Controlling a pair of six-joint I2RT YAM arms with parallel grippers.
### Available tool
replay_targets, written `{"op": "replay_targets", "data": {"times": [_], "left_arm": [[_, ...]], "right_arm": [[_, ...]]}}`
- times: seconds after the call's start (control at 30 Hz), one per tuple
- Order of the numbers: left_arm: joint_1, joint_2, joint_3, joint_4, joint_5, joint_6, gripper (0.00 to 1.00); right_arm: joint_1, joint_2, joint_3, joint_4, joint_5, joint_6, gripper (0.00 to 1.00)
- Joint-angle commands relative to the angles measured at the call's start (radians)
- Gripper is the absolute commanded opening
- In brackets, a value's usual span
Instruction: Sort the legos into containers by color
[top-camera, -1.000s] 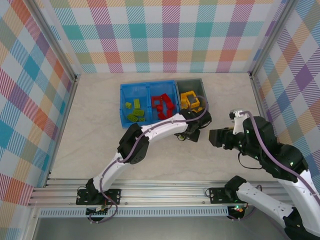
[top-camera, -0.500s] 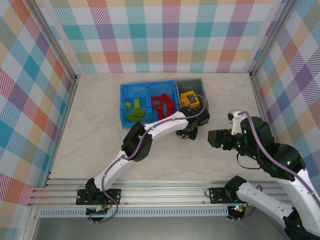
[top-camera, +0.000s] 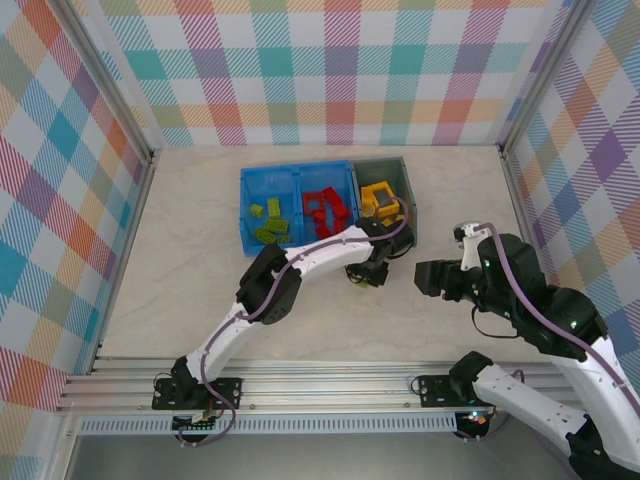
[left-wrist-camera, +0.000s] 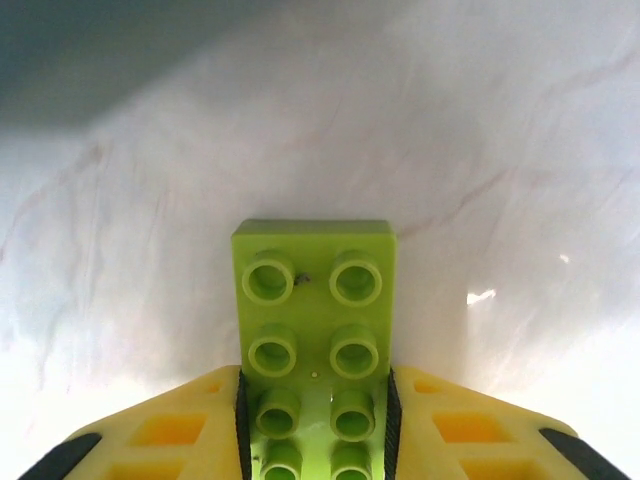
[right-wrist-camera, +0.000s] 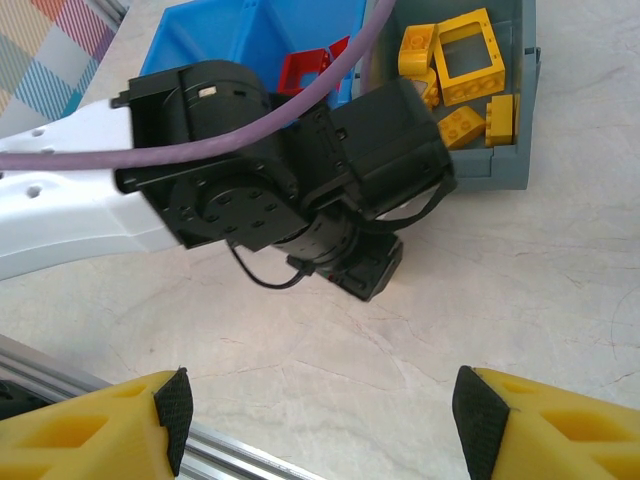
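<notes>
A green lego brick with two rows of studs is clamped between the yellow fingers of my left gripper, just above the pale table. From above, that gripper hangs just in front of the blue bin, whose left compartment holds green legos and right compartment red legos. Yellow legos lie in the grey bin. My right gripper stands open over bare table, right of the left wrist. It also appears in the top view.
The grey bin with its yellow frame piece sits right against the blue bin. A metal rail runs along the near table edge. Checked walls enclose the table on three sides.
My left gripper has drifted slightly left and nearer, moving from beside the grey bin toward the front of the blue bin. The right arm has barely shifted.
</notes>
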Motion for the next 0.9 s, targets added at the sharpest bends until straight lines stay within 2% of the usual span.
{"op": "replay_targets", "data": {"times": [0.0,0.1,0.27,0.37,0.5,0.67,0.77,0.87], "left_arm": [[-0.011,-0.098,-0.109,-0.067,0.046,0.007,0.34],[-0.011,-0.127,-0.180,-0.077,0.072,0.020,0.36],[-0.011,-0.100,-0.197,-0.087,0.076,0.034,0.52],[-0.008,-0.084,-0.197,-0.069,0.064,0.037,0.52],[-0.002,-0.071,-0.199,-0.047,0.070,0.036,0.46],[0.000,-0.073,-0.212,-0.017,0.072,0.033,0.31],[-0.005,-0.149,-0.258,0.020,0.050,0.016,0.29],[-0.007,-0.281,-0.324,0.040,0.024,-0.016,0.28]], "right_arm": [[0.002,-0.008,0.005,0.011,0.004,-0.008,0.71],[0.002,-0.005,0.000,0.018,0.003,-0.009,0.72],[0.002,0.003,-0.008,0.037,-0.009,-0.005,0.72],[0.002,0.003,-0.008,0.038,-0.012,-0.001,0.71],[0.002,-0.003,-0.012,0.032,-0.016,0.003,0.71],[0.002,-0.009,-0.023,0.039,-0.024,-0.002,0.71],[0.002,-0.010,-0.031,0.057,-0.052,-0.015,0.71],[0.002,-0.015,-0.049,0.105,-0.144,-0.049,0.71]]}}
